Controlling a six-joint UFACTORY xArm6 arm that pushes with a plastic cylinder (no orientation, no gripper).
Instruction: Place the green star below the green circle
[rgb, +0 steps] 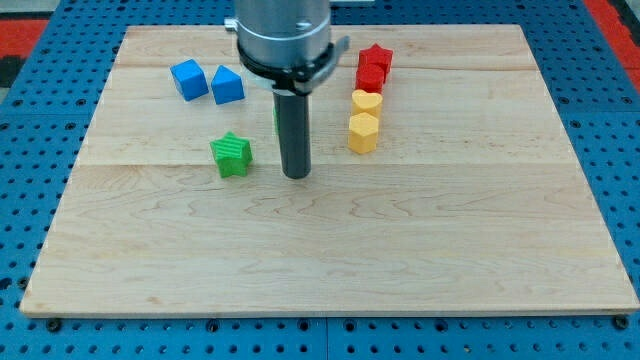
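Two blue blocks (207, 81) above green star (232, 155).

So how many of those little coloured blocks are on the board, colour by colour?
Blue: 2, a cube and another block
Red: 2
Yellow: 2
Green: 1 star, plus a green sliver behind my tip
Total: 8
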